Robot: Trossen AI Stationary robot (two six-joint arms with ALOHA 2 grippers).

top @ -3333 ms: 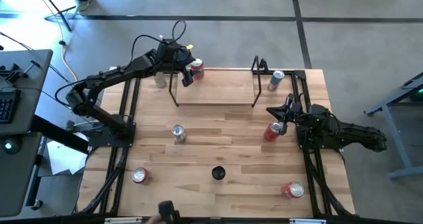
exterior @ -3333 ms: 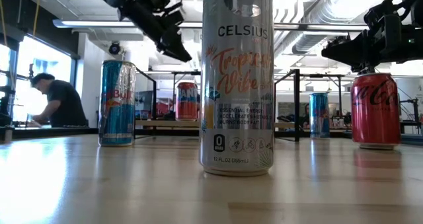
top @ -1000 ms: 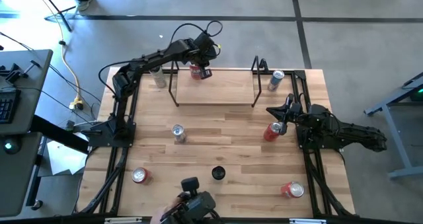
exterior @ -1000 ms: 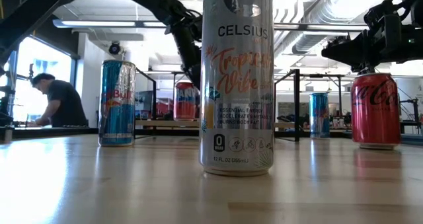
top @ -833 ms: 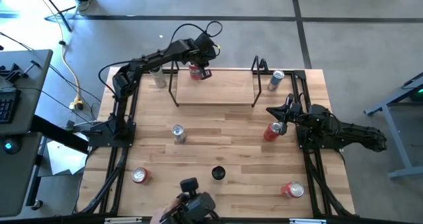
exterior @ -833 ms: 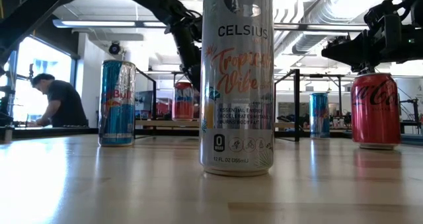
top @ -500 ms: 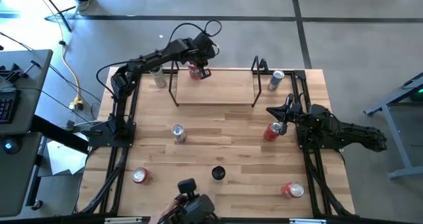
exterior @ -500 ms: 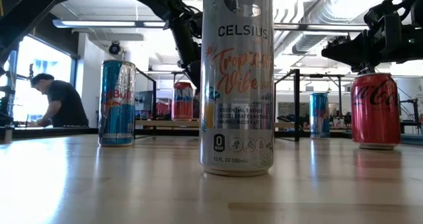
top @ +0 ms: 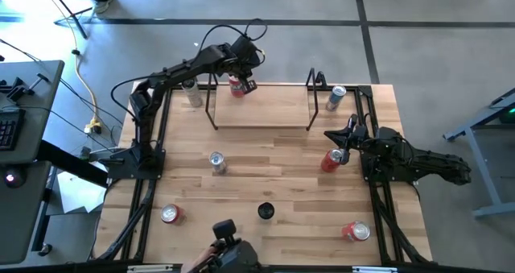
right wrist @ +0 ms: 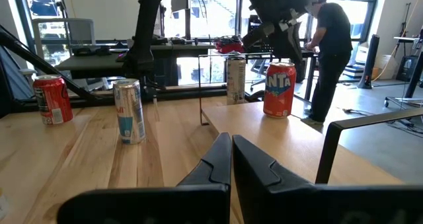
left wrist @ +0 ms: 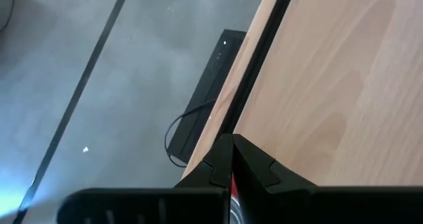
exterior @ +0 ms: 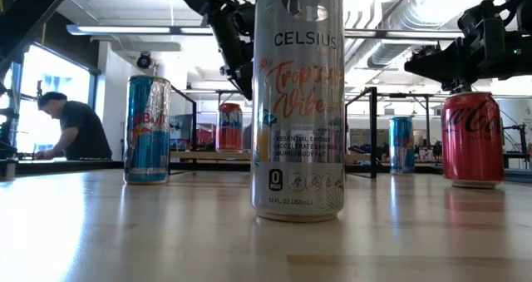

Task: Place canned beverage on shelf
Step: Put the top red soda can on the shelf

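**Fanta can stood on the shelf, left hand's shut fingers at its rim**

The left hand (top: 249, 81) hung over the far edge of the shelf (top: 273, 112), its fingers pressed together and holding nothing. In the left wrist view the two dark fingers met at their tips above pale wood and the black rod of the frame, with grey floor beyond. Just beside that hand, at the far left end of the plank, the red Fanta can (top: 236, 86) stood upright; the right wrist view showed the same can (right wrist: 279, 88) resting on the plank with the left arm's fingers down at its rim. Judged from this, the placing step for this can looked done, and the left arm was nudging the can with its fingers shut.

The right hand (top: 344, 141) waited with fingers shut and empty, close over the red Coca-Cola can (top: 331, 160) on the right of the counter (top: 273, 172).

Other cans stood off the shelf: a blue-and-silver can (top: 335, 97) just outside the right end frame, a pale can (top: 191, 93) outside the left frame, a silver can (top: 216, 161) mid-counter, and two red cans near the front (top: 170, 214) (top: 356, 231).

The next move would probably call for lifting the left hand up and away without brushing the Fanta can or the frame, then opening one hand around another can.
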